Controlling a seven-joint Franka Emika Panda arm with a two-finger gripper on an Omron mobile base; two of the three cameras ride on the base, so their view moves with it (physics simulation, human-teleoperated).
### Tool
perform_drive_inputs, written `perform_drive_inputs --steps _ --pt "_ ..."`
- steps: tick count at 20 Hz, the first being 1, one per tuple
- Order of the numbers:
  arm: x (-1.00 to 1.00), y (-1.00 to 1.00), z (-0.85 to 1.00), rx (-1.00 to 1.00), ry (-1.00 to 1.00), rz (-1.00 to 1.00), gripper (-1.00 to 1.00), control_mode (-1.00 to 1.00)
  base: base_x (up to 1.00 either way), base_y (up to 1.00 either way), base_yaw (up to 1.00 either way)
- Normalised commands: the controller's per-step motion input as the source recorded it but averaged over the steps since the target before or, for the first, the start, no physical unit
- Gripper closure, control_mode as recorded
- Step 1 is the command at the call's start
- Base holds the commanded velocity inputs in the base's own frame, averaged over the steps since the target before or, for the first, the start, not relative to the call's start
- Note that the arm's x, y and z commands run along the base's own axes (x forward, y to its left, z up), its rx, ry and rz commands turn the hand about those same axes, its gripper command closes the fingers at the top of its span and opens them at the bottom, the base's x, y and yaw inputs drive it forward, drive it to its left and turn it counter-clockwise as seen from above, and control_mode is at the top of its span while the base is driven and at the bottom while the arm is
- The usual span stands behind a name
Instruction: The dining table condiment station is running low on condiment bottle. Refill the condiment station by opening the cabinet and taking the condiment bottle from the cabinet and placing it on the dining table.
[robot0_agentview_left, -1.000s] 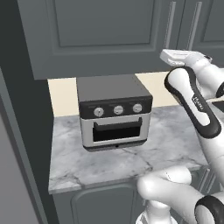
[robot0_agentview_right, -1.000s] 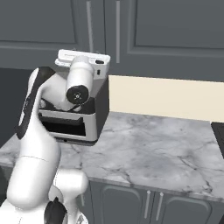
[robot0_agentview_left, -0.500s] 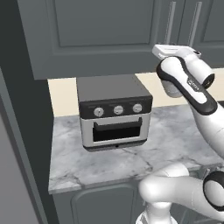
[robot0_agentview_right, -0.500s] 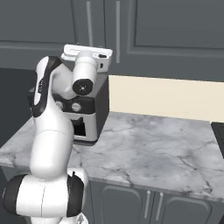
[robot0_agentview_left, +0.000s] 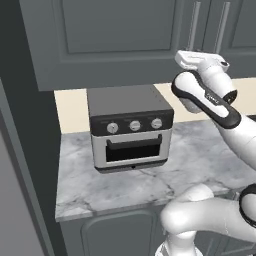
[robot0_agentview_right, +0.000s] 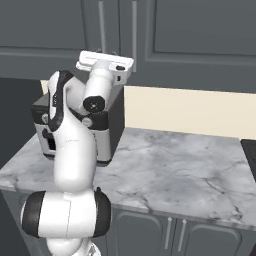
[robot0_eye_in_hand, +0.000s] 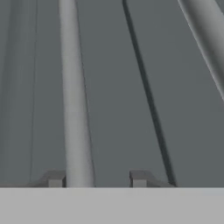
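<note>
End effector (robot0_eye_in_hand: 97, 179) raised to wall cabinet (robot0_eye_in_hand: 113, 87), fingertips (robot0_eye_in_hand: 56, 179) straddling long grey bar handle (robot0_eye_in_hand: 75, 96). Left tip against handle; right tip apart from it, gap visible. It is not grasping yet. Second handle (robot0_eye_in_hand: 205, 30) off to upper right, beyond door seam. Cabinet door closed. Toaster oven (robot0_agentview_left: 130, 127) below end effector, on marble tabletop (robot0_agentview_left: 200, 160). Cream wall strip (robot0_agentview_right: 190, 110) between tabletop and cabinet.
</note>
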Motion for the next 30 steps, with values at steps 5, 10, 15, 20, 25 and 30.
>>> perform_drive_inputs --steps 5,10,15,20,25,30 --pt "0.37 0.21 0.0 -0.07 0.22 0.0 1.0 -1.0 0.0 0.0 0.0" --pt "0.09 0.3 0.21 -0.13 0.18 0.05 1.0 -1.0 0.0 0.0 0.0" --pt "-0.04 0.07 0.68 -0.06 0.27 0.25 1.0 -1.0 0.0 0.0 0.0" --pt "-0.01 0.21 0.35 -0.04 0.36 0.29 1.0 -1.0 0.0 0.0 0.0" --pt "-0.21 0.36 0.03 0.0 0.31 0.33 1.0 -1.0 0.0 0.0 0.0" --pt "-0.93 0.72 0.0 -0.06 0.1 0.32 1.0 -1.0 0.0 0.0 0.0"
